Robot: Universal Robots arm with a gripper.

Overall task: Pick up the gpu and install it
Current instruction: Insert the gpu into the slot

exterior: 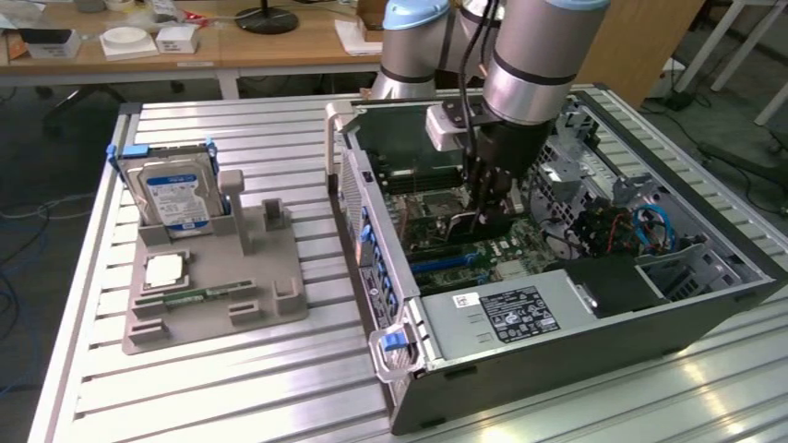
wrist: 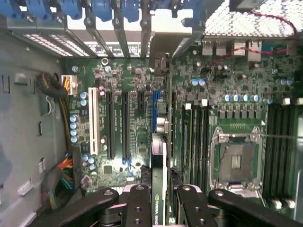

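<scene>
The gpu [wrist: 159, 156] appears edge-on in the wrist view: a thin green card with a black cooler face, reaching from between my fingers [wrist: 138, 203] toward the case's rear bracket openings. My gripper [wrist: 159, 210] is shut on it. The card hangs directly over the motherboard [wrist: 128, 118], lined up along the blue expansion slot [wrist: 155, 97]; I cannot tell whether its edge touches the slot. In the exterior view my gripper [exterior: 490, 217] reaches down into the open computer case [exterior: 555, 314], with the gpu [exterior: 463, 227] low between its fingers.
A bare CPU socket [wrist: 236, 161] and memory slots lie beside the card. Cables [wrist: 61, 175] bunch near the case wall. Outside the case, a grey fixture [exterior: 234, 286] holds a hard drive [exterior: 173, 189], a processor chip [exterior: 166, 269] and a memory stick [exterior: 203, 295].
</scene>
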